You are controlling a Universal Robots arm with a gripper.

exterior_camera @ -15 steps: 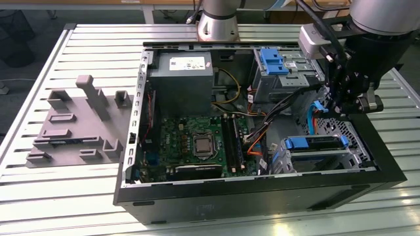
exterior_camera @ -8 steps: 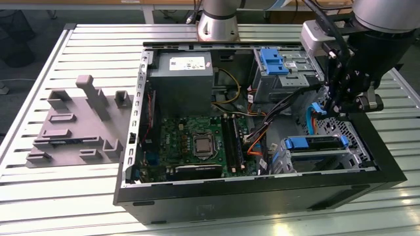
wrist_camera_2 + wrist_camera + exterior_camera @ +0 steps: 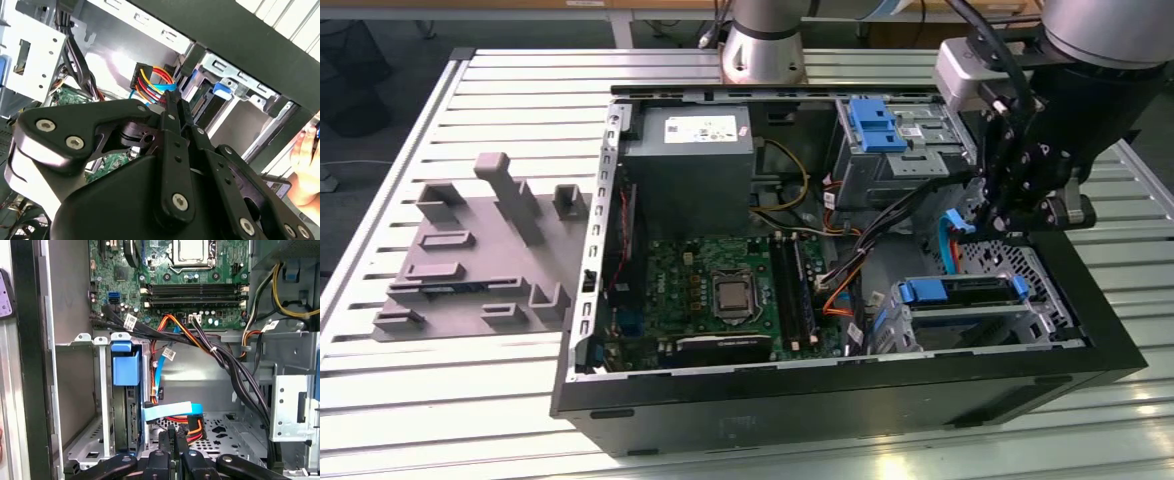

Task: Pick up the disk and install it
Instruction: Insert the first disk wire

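The disk (image 3: 963, 293) lies in the lower drive cage at the open computer case's front corner, on the exterior view's right, with blue plastic along its end. The first wrist view shows the disk (image 3: 126, 412) edge-on in the cage under a blue tab, and the second wrist view shows its blue tab (image 3: 225, 90). My gripper (image 3: 990, 222) hangs just above and behind that cage, shut on a flat blue cable. Its black fingers (image 3: 170, 437) sit close to orange wires.
The grey power supply (image 3: 687, 150) and green motherboard (image 3: 720, 290) lie inside the case. A blue bracket (image 3: 871, 122) sits in the upper cage. Black cable bundles (image 3: 235, 370) run past the gripper. A grey fixture (image 3: 480, 250) stands on the table. A hand (image 3: 305, 165) is outside the case.
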